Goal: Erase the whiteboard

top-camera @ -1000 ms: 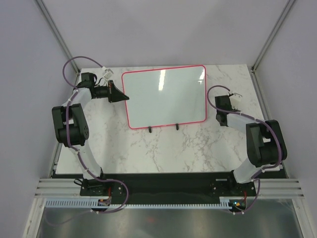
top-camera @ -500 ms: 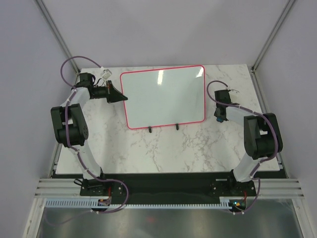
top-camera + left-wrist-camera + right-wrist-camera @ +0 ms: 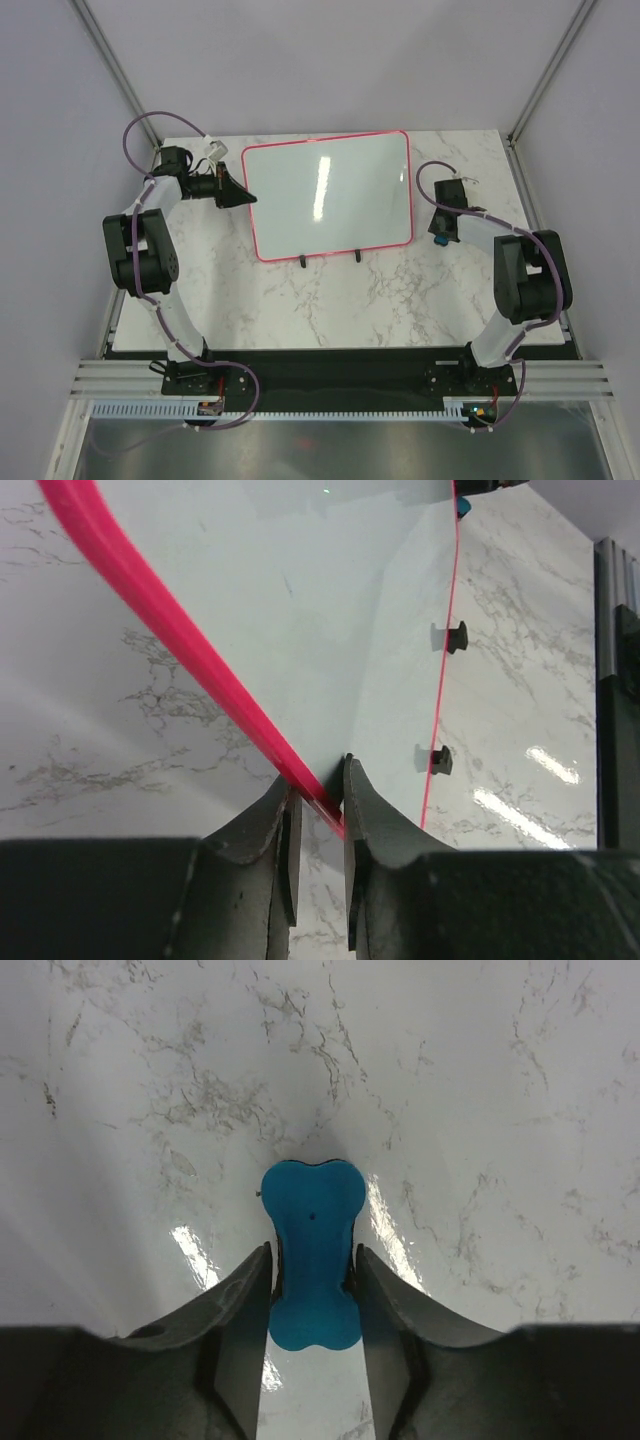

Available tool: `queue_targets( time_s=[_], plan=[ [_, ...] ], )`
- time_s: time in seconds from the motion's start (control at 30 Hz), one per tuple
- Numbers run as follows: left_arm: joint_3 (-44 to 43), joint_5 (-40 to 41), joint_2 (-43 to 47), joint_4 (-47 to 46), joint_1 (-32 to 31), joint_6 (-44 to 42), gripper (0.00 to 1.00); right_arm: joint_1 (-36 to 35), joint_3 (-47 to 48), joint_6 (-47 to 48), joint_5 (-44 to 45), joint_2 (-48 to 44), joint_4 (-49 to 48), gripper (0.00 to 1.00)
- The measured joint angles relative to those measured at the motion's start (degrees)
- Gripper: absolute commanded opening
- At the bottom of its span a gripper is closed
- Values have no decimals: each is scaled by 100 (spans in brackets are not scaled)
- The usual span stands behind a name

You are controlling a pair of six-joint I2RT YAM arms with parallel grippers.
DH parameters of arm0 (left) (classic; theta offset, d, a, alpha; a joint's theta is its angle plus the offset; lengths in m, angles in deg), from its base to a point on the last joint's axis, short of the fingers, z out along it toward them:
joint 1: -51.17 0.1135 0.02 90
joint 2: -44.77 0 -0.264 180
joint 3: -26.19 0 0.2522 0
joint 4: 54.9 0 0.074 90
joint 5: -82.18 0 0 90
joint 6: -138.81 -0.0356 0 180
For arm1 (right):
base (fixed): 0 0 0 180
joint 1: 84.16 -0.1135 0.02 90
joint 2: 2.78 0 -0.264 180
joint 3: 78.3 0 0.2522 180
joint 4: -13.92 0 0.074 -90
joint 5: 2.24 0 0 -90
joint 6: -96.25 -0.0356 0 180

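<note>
The whiteboard [image 3: 330, 195], glossy white with a thin red frame and two black feet, is held tilted above the marble table [image 3: 330, 300]; its face shows no writing. My left gripper [image 3: 243, 194] is shut on the board's left edge. In the left wrist view the red frame [image 3: 180, 640] runs between the jaws of my left gripper [image 3: 318, 792]. My right gripper [image 3: 438, 236] is just right of the board, shut on a small blue eraser [image 3: 438, 242]. In the right wrist view my right gripper [image 3: 312, 1252] pinches the eraser [image 3: 313, 1205] at its narrow waist, low over the table.
The board's two black feet [image 3: 303, 262] point toward the near side. Grey walls and metal posts [image 3: 110, 60] enclose the table. The arm bases sit on a black rail [image 3: 330, 375] at the near edge.
My right gripper has moved slightly left toward the board's right edge, with the eraser still low over the table. The whiteboard has shifted slightly left in my left gripper.
</note>
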Motion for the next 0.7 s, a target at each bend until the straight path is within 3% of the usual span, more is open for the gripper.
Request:
queue_targets(
  time_s=[0.17,0.33,0.57,0.7],
  plan=[
    [0,273,0,-26,-2,-197,27,2,-55,31,0,-131,-13,59],
    [0,313,0,-33,-9,-247,30,2,-85,37,-2,-149,-42,60],
    [0,719,0,-313,-24,-660,65,2,-188,55,20,-522,-101,61],
    [0,890,0,-382,-11,-778,66,2,-188,57,22,-621,-188,61]
  ],
)
